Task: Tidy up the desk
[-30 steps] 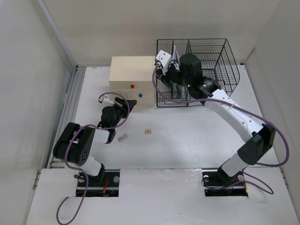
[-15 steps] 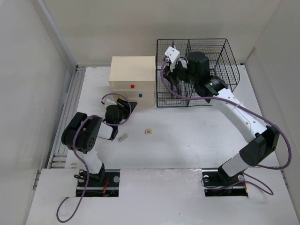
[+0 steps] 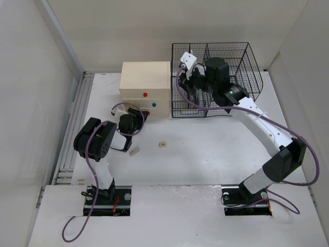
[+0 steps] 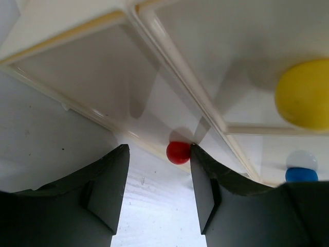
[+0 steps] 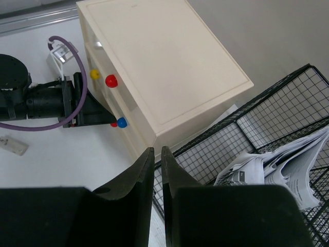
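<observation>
Two robot arms on a white desk (image 3: 205, 149), working around a beige drawer box (image 3: 145, 87).

Overhead: the left arm has folded closer to the box since a second ago; the wire basket (image 3: 241, 56) sits beside the box. Left wrist: left gripper (image 4: 159, 188), jaws apart and empty, faces a red knob (image 4: 178, 152). Right wrist: right gripper (image 5: 154, 170) nearly closed (holding nothing), above papers (image 5: 280, 167) in the basket.

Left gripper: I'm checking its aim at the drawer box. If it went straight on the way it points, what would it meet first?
Most likely the small red knob on the drawer box, off-centre between the open jaws of the left gripper, by the tip of the right-hand finger; its depth is unclear.
</observation>
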Robot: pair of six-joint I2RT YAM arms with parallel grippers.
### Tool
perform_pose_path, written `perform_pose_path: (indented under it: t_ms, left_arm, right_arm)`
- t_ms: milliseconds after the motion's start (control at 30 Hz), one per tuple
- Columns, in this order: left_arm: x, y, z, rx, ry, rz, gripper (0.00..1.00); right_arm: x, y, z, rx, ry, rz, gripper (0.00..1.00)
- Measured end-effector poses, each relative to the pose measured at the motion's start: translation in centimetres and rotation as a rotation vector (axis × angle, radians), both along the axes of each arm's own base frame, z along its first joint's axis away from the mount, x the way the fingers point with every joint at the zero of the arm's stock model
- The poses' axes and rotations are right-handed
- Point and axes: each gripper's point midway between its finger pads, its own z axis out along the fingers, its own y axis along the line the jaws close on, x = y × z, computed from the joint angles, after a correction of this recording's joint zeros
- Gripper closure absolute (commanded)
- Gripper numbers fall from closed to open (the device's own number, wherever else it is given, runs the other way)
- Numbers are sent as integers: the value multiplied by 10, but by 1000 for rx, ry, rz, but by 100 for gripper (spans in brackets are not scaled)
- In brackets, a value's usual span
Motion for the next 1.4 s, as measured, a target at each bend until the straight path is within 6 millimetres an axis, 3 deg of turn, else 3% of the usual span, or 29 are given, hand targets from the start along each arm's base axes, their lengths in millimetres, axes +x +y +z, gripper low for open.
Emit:
perform_pose_path:
  t_ms: [167, 233, 367, 667, 767, 967, 1000, 1033, 1067, 1133, 1200, 1233, 1300, 1400]
  left_arm:
    - [2, -8, -3, -19, -6, -23, 55]
    - [2, -12, -4, -25, -3, -35, 60]
    - [5, -21, 2, -45, -15, -63, 85]
    - [1, -21, 3, -55, -19, -60, 96]
    - [-10, -18, 3, -65, -25, -52, 97]
    - [-52, -14, 2, -92, -20, -58, 97]
    - [-55, -14, 4, -96, -25, -56, 94]
    - [-58, -13, 5, -100, -28, -52, 78]
    - [-61, -12, 5, -100, -26, -53, 68]
    - [-68, -7, 2, -90, -13, -40, 45]
    - [-72, -2, 0, -76, -4, -28, 33]
    - [-72, 0, 3, -72, -10, -23, 33]
    - [-72, 1, 13, -60, -36, -27, 33]
    - [-72, 1, 42, -35, -107, -40, 86]
  right_arm:
    - [0, 0, 0, 0, 0, 0, 84]
    - [0, 0, 0, 0, 0, 0, 84]
    - [0, 0, 0, 0, 0, 0, 84]
    - [-1, 1, 0, 3, 3, 10, 84]
    - [-3, 3, 0, 7, 7, 22, 83]
    - [-7, 6, 0, 14, 14, 45, 83]
    - [-7, 6, 0, 15, 15, 50, 83]
    - [-8, 7, 0, 16, 16, 55, 81]
    - [-8, 8, -1, 17, 19, 61, 79]
    - [-10, 10, -3, 17, 24, 74, 67]
    - [-12, 13, -7, 11, 32, 101, 53]
    - [-14, 15, -11, -3, 32, 123, 49]
    - [-18, 18, -24, -47, 41, 185, 50]
    - [-24, 24, -50, -154, 57, 311, 57]
